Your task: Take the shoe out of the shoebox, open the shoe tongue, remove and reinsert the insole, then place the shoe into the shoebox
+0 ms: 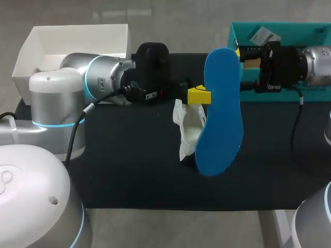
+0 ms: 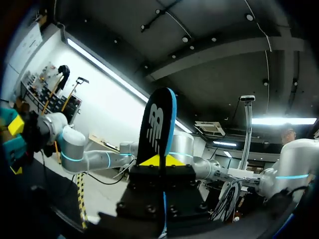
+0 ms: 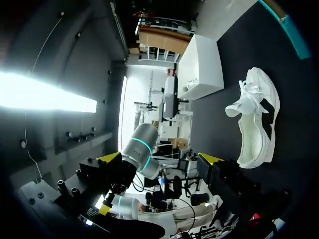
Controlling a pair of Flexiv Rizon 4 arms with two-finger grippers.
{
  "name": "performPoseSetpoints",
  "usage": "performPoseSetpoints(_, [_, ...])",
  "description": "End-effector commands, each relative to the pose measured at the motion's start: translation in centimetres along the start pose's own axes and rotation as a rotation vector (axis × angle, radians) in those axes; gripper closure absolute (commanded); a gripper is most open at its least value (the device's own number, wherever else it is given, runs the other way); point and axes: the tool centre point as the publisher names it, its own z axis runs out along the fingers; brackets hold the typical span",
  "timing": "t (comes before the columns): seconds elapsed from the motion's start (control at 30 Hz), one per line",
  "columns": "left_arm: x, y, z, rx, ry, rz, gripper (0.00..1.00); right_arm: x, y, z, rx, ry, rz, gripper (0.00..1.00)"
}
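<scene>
My left gripper [image 1: 199, 96] is shut on a blue insole [image 1: 221, 111] and holds it on edge above the black mat. In the left wrist view the insole [image 2: 157, 124] stands up between the yellow tips of that gripper [image 2: 159, 160]. The white shoe [image 1: 189, 129] stands upright on the mat under the insole. My right gripper [image 1: 243, 67] is open just beside the insole's far end, in front of the teal shoebox [image 1: 279, 31]. The right wrist view shows that gripper [image 3: 159, 159] with fingers wide apart and nothing between them, and the shoe [image 3: 256, 124] off to one side.
An open white box sits at the back left, partly behind my left arm. The black mat [image 1: 134, 165] covers the table's middle. The white box [image 3: 199, 67] also shows beyond the shoe in the right wrist view.
</scene>
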Motion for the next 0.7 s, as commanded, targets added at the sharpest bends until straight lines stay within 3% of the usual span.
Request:
performPoseSetpoints(0.03, [-2.0,1.0,-2.4,-0.377,-0.021,0.536,1.0,0.0,0.0,0.1,0.0,-0.002,0.0,0.0])
performPoseSetpoints(0.2, [-3.1,0.8,-4.6,-0.578,0.017,0.788,1.0,0.0,0.0,0.1,0.0,-0.002,0.0,0.0])
performPoseSetpoints(0.4, [-4.5,-0.5,-7.0,-0.924,0.022,1.047,1.0,0.0,0.0,0.1,0.0,-0.002,0.0,0.0])
performPoseSetpoints(0.53, [-4.5,-0.8,-7.3,-0.991,-0.019,1.106,1.0,0.0,0.0,0.1,0.0,-0.002,0.0,0.0])
performPoseSetpoints(0.7, [-4.4,-1.0,-7.4,-1.049,0.017,1.205,1.0,0.0,0.0,0.1,0.0,-0.002,0.0,0.0])
